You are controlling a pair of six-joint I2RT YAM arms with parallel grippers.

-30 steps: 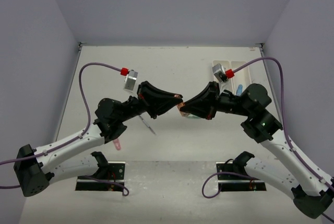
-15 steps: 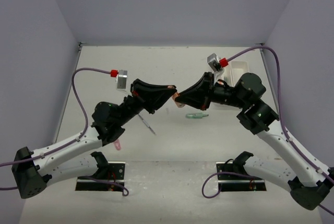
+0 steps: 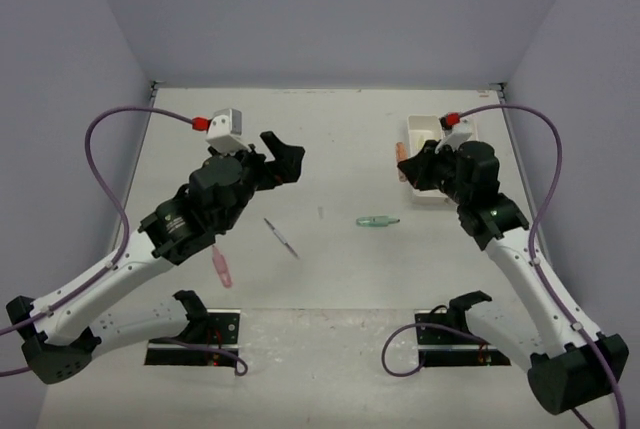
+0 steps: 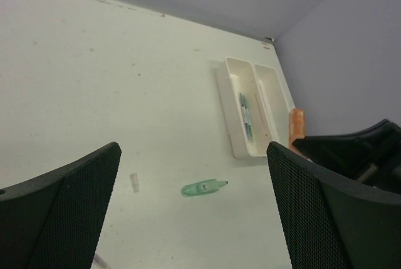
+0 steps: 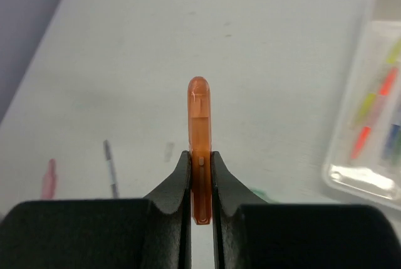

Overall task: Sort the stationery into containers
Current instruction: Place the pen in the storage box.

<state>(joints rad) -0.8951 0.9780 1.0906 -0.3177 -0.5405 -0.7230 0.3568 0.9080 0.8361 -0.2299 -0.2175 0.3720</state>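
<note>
The right hand (image 5: 200,155) pinches a translucent, round-tipped orange marker (image 5: 199,109) near the surface's (image 3: 330,139) far right corner. The left hand (image 4: 193,156), its fingers (image 4: 56,219) black and mesh-textured, gapes wide with nothing between them.

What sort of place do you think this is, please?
Probably a lab robot test cell: plain walls box in a white table, the left arm and right arm are bolted at its near edge, and white trays and a green marker lie on it.
</note>
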